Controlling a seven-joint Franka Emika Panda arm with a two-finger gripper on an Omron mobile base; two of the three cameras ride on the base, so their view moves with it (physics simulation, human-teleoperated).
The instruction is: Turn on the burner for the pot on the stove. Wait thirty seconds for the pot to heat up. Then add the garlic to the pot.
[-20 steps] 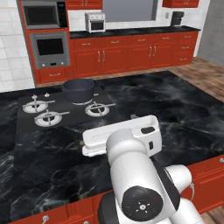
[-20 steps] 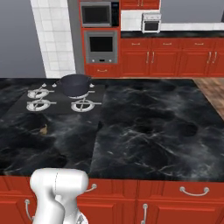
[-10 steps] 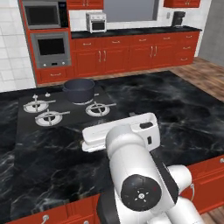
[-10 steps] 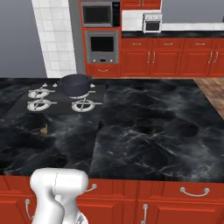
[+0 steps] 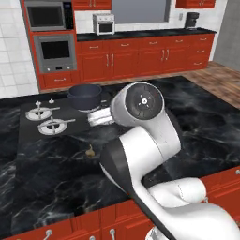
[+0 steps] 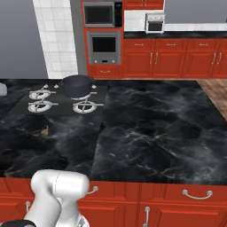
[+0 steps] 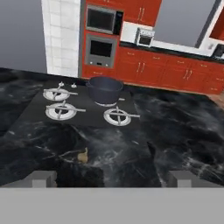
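The dark grey-blue pot (image 7: 105,89) stands on the back right burner (image 7: 105,104) of the black stove (image 7: 37,114); only a sliver of that burner's silver ring shows under it. The tan garlic (image 7: 82,155) lies on the marble counter in front of the stove. My gripper (image 7: 112,178) hangs above the counter on the near side of the garlic, facing the stove, open, its fingertips (image 7: 43,178) wide apart with nothing between them. From the left base the pot (image 5: 85,96) and garlic (image 5: 90,151) sit left of my raised arm. The pot (image 6: 76,85) and garlic (image 6: 44,131) also appear from the right base.
Three bare burners (image 7: 61,110) ring the pot, with small silver knobs (image 7: 61,83) at the stove's back edge. The black marble counter (image 6: 146,128) stretches wide to the right. Red cabinets, a wall oven (image 6: 103,46) and a microwave stand across the aisle.
My arm has lifted and swung toward the stove, its wrist now high over the counter by the pot. The pot, the garlic and the base have stayed put.
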